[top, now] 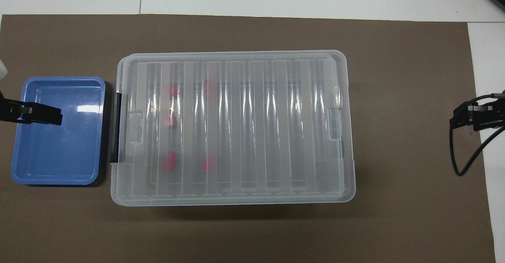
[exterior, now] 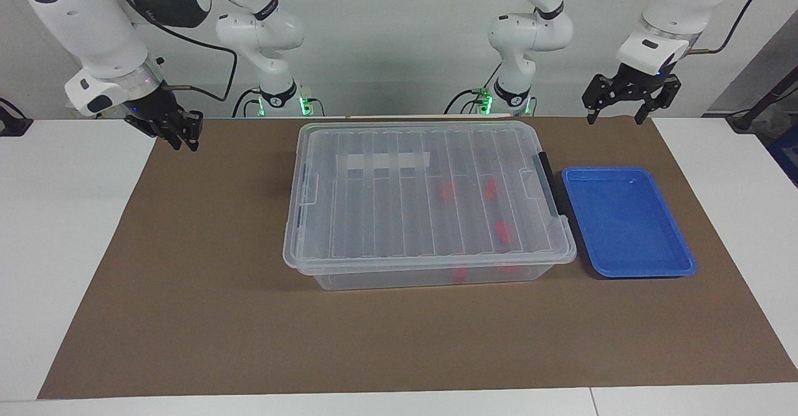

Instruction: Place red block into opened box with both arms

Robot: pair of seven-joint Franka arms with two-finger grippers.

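1. The box (exterior: 429,204) sits mid-counter (exterior: 187,316), its lid on; red blocks (exterior: 447,190) lie inside toward the left arm's end, so the placing looks finished.
2. The blue tray (exterior: 626,219) lies just beside it, holding nothing.
3. The left gripper (exterior: 614,115) waits over the blue tray, jaws wide, holding nothing.
4. The right gripper (exterior: 181,130) hangs over the right arm's end, clear of the box; I cannot tell its jaws' spread, though nothing shows between them.

Both arms (exterior: 100,35) are glossy white with rounded joints, dark grey caps and black bands. Loose black cables loop along each one. Green lights glow at the two bases. Each wrist is a white housing (a small blue light on its underside) carrying a black, skeletal two-finger gripper (exterior: 625,101).
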